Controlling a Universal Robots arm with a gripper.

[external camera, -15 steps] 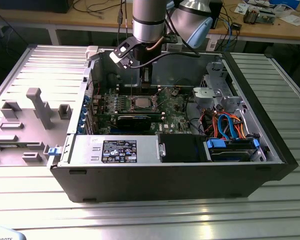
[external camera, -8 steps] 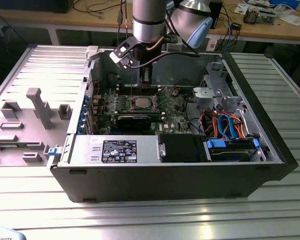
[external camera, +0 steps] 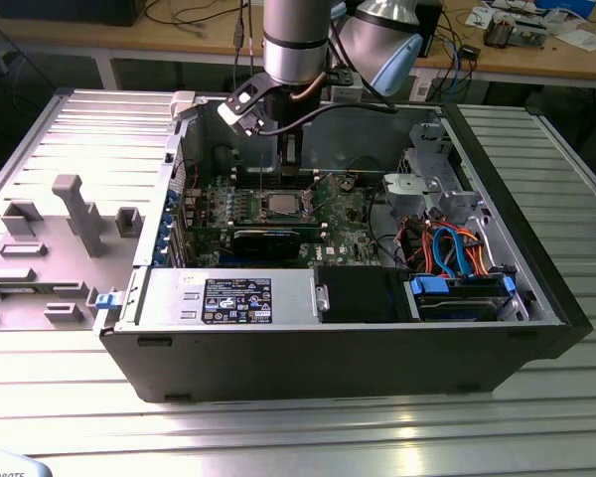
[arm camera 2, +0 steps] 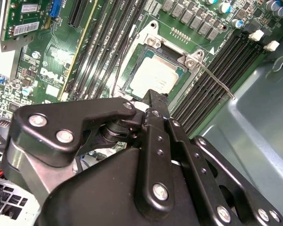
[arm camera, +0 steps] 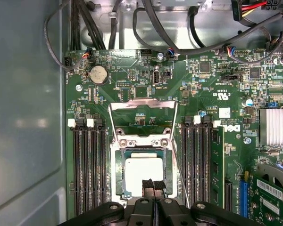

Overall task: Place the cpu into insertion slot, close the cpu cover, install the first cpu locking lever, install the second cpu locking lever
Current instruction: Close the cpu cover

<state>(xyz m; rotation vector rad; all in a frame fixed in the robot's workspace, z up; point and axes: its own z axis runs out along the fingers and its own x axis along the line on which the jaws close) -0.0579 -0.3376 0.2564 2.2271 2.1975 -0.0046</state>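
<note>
The dull silver square cpu (arm camera: 144, 173) sits in the silver-bordered insertion slot (arm camera: 117, 181), at 12 o'clock of the long black card (external camera: 268, 238) in the exterior view. The claw (arm camera: 153, 186), narrow and empty, hangs over the chip's edge. Downward contact could shift the chip or bend socket pins.

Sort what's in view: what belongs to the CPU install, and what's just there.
Job in hand:
cpu, lying in the insertion slot
cpu cover, swung open
locking lever, unlatched
claw, over the cpu

Just there:
memory slots
coin cell battery
heatsink
black expansion card
</note>
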